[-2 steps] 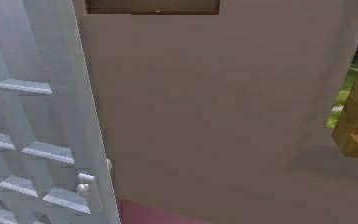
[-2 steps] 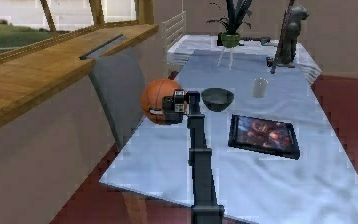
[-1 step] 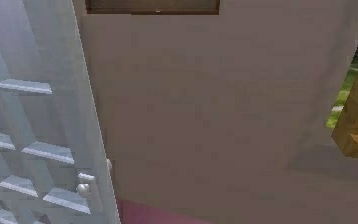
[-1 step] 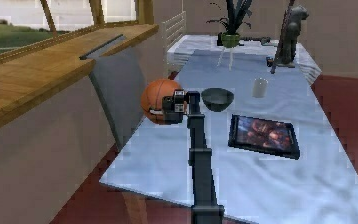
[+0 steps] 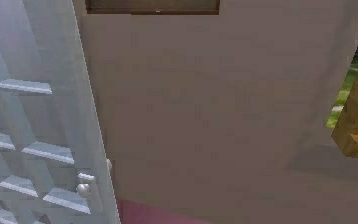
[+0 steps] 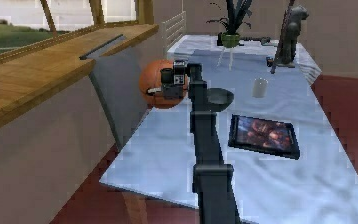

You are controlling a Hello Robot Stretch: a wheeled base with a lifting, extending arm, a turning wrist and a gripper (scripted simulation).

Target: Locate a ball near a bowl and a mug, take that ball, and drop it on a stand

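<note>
Since I cannot tell whether the gripper (image 6: 167, 86), upper centre, holds the basketball (image 6: 147, 76), lift slowly, probably clearing bowl (image 6: 219, 97) and mug (image 6: 259, 88).

Home: panelled door (image 5: 37, 120), cloth-covered table (image 6: 167, 150), houseplant (image 6: 230, 25)

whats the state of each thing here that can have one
white panelled door: open
orange ball: at the gripper, cannot tell if held
dark round bowl: upright on the cloth-covered table
white mug: upright
dark-framed flat tablet: lying flat, picture side up
green potted plant: upright
grey statue: upright
</note>
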